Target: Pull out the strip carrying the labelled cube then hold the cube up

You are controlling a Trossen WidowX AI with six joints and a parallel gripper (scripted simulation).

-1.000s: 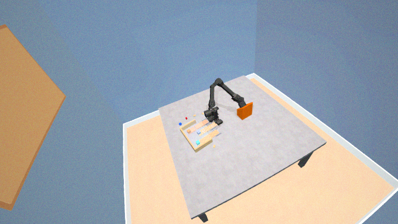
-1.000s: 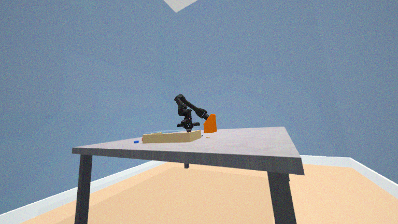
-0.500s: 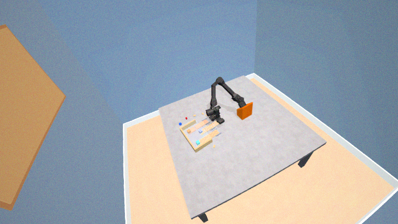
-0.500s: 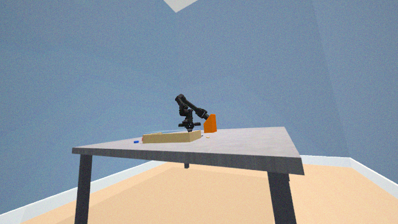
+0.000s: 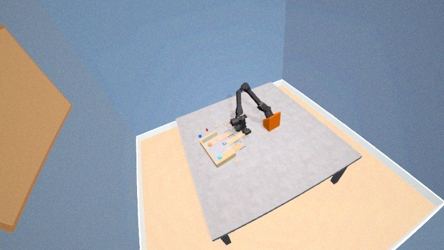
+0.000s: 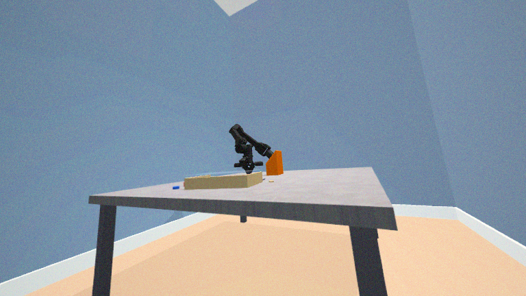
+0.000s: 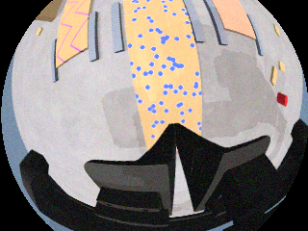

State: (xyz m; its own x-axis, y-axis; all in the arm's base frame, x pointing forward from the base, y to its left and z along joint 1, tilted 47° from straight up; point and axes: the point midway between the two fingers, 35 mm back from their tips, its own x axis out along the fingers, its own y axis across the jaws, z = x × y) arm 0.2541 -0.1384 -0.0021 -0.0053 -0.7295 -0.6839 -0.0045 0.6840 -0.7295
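My gripper (image 7: 173,127) (image 6: 248,171) is shut with nothing between its fingers; the tips are down at the near end of the blue-dotted strip (image 7: 164,72) (image 5: 234,139). The lavender-blue cube (image 5: 224,142) is at that strip's far end. The pink zigzag strip (image 7: 74,29) (image 5: 235,148) lies to the left in the wrist view, with the cyan cube (image 5: 219,156) at its far end. The plain peach strip (image 7: 236,18) (image 5: 224,136) lies to the right, with the orange cube (image 5: 210,144) at its far end. No label is legible, and the wrist view shows no cubes.
A low wooden frame (image 5: 225,160) (image 6: 217,182) surrounds the far parts of the strips. Grey-blue rails (image 7: 117,29) flank the strips. A red piece (image 7: 282,99) and small wooden chips (image 7: 273,75) lie to the right in the wrist view. An orange block (image 5: 272,122) (image 6: 274,164) stands by the arm's base.
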